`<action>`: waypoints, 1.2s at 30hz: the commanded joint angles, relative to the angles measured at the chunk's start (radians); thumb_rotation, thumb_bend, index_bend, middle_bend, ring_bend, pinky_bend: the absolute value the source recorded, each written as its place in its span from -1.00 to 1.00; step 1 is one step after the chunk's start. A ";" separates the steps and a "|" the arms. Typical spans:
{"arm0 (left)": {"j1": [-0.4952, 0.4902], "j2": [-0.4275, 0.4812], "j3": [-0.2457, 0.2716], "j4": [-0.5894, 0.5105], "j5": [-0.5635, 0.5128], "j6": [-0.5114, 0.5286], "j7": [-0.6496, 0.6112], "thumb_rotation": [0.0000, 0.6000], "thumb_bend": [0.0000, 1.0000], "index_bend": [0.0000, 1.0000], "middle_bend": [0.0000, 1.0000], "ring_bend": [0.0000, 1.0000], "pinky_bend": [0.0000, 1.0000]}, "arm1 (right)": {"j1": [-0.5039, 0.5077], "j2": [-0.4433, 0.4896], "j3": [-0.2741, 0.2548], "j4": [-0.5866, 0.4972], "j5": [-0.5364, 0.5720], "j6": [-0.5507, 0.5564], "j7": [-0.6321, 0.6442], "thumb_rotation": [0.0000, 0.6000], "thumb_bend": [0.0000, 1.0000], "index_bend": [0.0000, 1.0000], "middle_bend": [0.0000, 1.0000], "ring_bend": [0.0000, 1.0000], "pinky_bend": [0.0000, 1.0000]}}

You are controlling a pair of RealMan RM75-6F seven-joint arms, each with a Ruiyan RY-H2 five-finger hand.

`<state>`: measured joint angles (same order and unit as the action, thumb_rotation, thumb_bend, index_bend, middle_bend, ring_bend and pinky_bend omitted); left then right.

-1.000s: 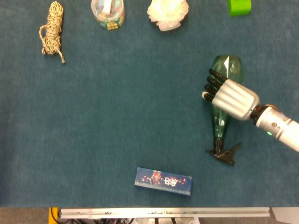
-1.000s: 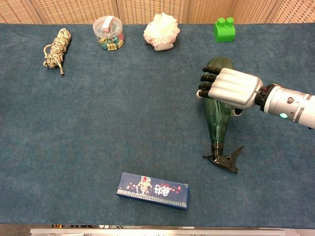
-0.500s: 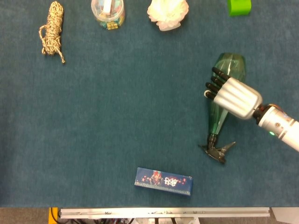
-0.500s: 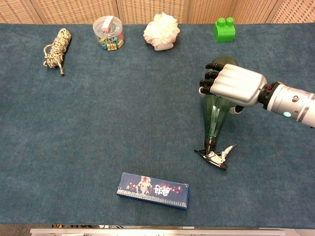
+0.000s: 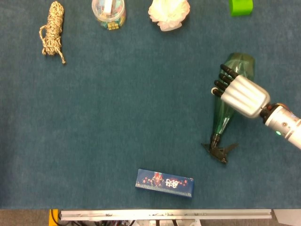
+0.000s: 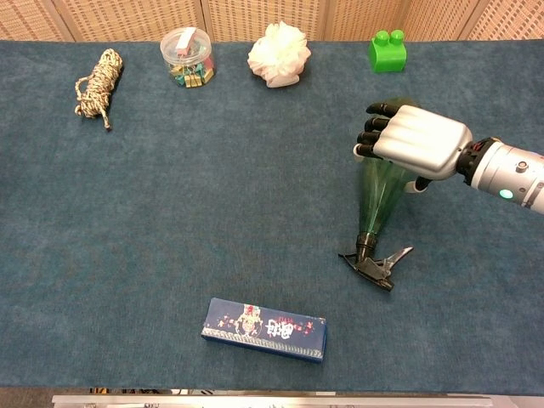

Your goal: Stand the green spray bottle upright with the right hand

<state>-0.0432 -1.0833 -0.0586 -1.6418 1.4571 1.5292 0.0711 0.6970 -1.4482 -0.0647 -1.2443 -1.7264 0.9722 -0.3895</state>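
The green spray bottle (image 5: 225, 113) (image 6: 375, 197) is tilted with its wide base raised toward the far side and its black trigger nozzle (image 5: 218, 150) (image 6: 372, 265) down on the blue cloth. My right hand (image 5: 241, 93) (image 6: 414, 143) grips the bottle's thick body from above, fingers wrapped over its left side. The base end pokes out beyond the fingers in the head view. My left hand shows in neither view.
A blue printed box (image 5: 164, 182) (image 6: 264, 329) lies near the front edge. Along the far edge sit a rope coil (image 5: 52, 32), a clear jar of small items (image 5: 109, 13), a white puff (image 5: 169, 13) and a green block (image 5: 241, 6).
My right hand has lifted the bottle's base up and to the right, swinging the bottle steeper. The nozzle end shifted slightly left and stays on the cloth.
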 commanded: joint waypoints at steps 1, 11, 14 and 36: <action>0.000 0.002 0.000 -0.001 0.000 0.001 -0.003 1.00 -1.00 -0.73 -0.65 -0.89 -0.62 | 0.002 -0.006 0.000 0.000 0.005 -0.008 -0.007 1.00 -1.00 -0.31 -0.21 -0.54 -0.75; 0.003 0.004 0.000 0.000 0.004 0.005 -0.013 1.00 -1.00 -0.73 -0.65 -0.89 -0.62 | 0.000 -0.018 -0.006 0.017 -0.015 0.027 0.020 1.00 -1.00 -0.23 -0.02 -0.33 -0.64; 0.003 0.004 0.000 -0.001 0.004 0.005 -0.010 1.00 -1.00 -0.73 -0.65 -0.89 -0.62 | -0.002 -0.019 -0.008 0.022 -0.020 0.040 0.029 1.00 -1.00 -0.20 0.01 -0.29 -0.62; 0.002 0.000 -0.001 -0.002 0.001 0.002 0.000 1.00 -1.00 -0.73 -0.65 -0.89 -0.62 | -0.052 0.008 0.001 0.021 -0.013 0.169 0.206 1.00 -1.00 -0.17 0.03 -0.27 -0.61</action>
<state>-0.0417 -1.0828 -0.0598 -1.6435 1.4577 1.5307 0.0711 0.6548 -1.4412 -0.0677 -1.2241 -1.7461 1.1236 -0.2139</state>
